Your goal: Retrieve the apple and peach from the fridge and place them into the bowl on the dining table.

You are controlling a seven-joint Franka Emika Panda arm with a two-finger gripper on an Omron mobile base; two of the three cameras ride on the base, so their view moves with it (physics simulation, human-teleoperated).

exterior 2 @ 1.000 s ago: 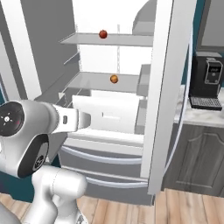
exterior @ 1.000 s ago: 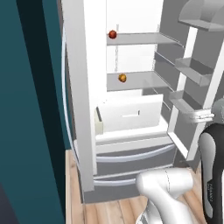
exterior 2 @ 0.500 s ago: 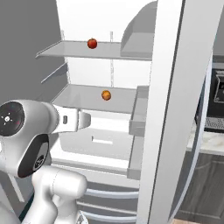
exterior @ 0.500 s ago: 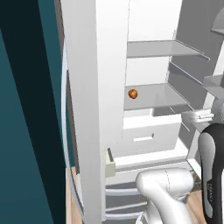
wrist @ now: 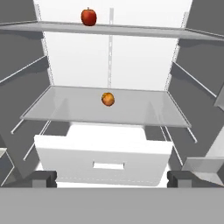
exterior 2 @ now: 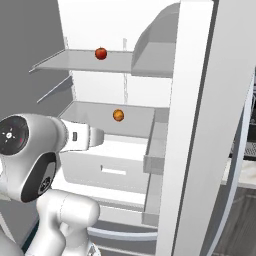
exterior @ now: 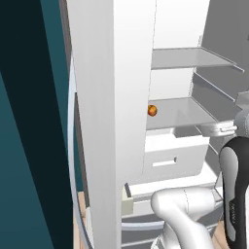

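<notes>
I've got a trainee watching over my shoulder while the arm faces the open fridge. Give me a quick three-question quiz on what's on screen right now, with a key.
1. True or false: the apple and the peach sit on the same shelf of the fridge.
2. Multiple choice: what lies directly below the peach's shelf? A) a white drawer B) a bowl C) a bottle rack
3. Fill in: the hand is ____ and holds nothing.

Key
1. False: the apple is on the upper shelf, the peach on the shelf below it.
2. A: the white drawer with a slot handle.
3. open: its fingertips stand wide apart, short of both fruits.
</notes>
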